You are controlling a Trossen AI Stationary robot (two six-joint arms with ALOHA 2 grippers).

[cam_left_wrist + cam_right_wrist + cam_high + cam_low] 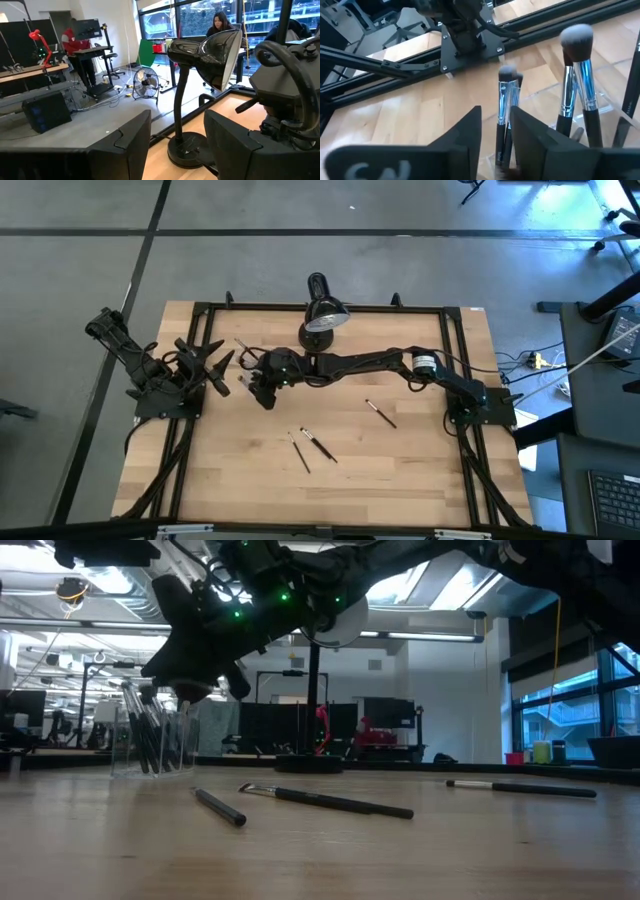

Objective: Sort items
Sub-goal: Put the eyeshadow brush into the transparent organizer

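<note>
Brush [504, 112] stands upright between the right end effector's [496, 135] parted fingers, over the cup [155, 740].

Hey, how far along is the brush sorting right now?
Done: several dark-handled makeup brushes stand upright in the clear cup. In hand: the right gripper is over that cup with a silver-ferruled brush between its parted fingers, apparently being dropped in. Left: three thin dark brushes lie on the wooden table. The left gripper waits open at the table's left.
</note>
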